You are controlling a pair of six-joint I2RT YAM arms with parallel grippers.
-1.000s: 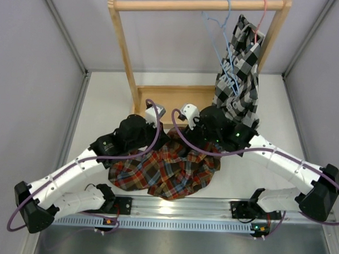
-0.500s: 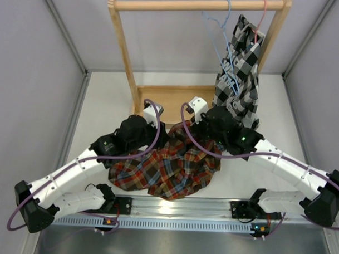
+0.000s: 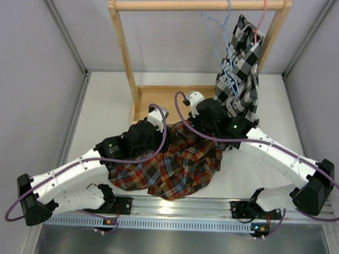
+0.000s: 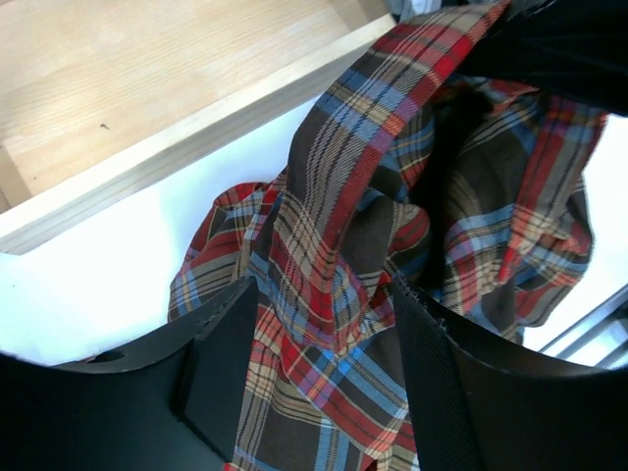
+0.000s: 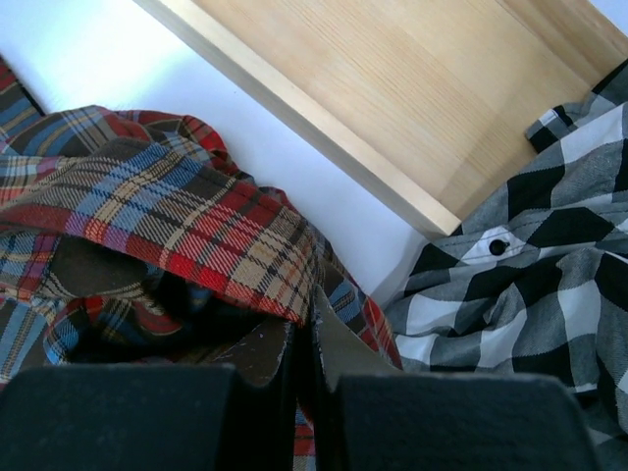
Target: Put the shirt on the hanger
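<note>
The plaid shirt [image 3: 168, 166] lies heaped on the white table [image 3: 103, 113] between my two arms, just in front of the wooden rack's base board [image 3: 170, 96] and nowhere near being hung. Its far edge is lifted into a ridge where the right gripper [image 5: 302, 339] has its fingers pressed together on a fold of the red-and-green check; the right wrist view shows the cloth pinched at the fingertips and draping away to the left. The left gripper [image 4: 324, 343] stands with its jaws well apart, one finger on either side of a raised band of the same fabric. That cloth runs between them, but nothing is clamped there, so I count this hand as holding nothing. The light-blue hanger [image 3: 228, 17] hangs untouched by its hook from the top rail of the rack [image 3: 125, 47], well apart from the shirt, beside a black-and-white checked shirt [image 3: 238, 68] and a pink-red hanger [image 3: 261, 19]. By my reading the job is at its opening stage: one edge of the garment is gripped and little else is done. The collar or a shoulder has yet to be found — I cannot tell from these views which part the right fingers hold — the hanger has to be fetched or approached, and both shoulders remain to be threaded onto it.
</note>
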